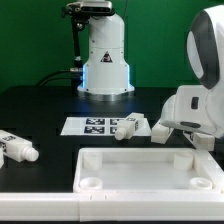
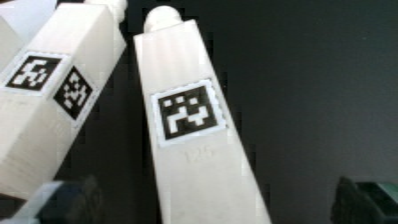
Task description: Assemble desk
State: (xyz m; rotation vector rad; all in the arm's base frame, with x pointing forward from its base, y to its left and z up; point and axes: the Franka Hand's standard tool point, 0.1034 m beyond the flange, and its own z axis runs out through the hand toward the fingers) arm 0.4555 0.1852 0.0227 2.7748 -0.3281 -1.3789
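The white desk panel (image 1: 150, 172) lies flat at the front of the table, rim up, with round corner sockets. In the wrist view two white post legs with black-and-white tags lie side by side on the black table: one leg (image 2: 192, 120) runs between my fingers, the other (image 2: 50, 95) is just beside it. My gripper (image 2: 217, 206) is open, with its dark fingertips (image 2: 68, 203) standing apart from the leg on both sides. In the exterior view the gripper (image 1: 163, 134) is low over the table behind the panel, mostly hidden by the arm (image 1: 197, 100). A leg (image 1: 130, 128) lies next to it.
The marker board (image 1: 95, 126) lies mid-table. Two more white legs (image 1: 16, 147) lie at the exterior view's left. The white robot base with blue light (image 1: 105, 65) stands at the back.
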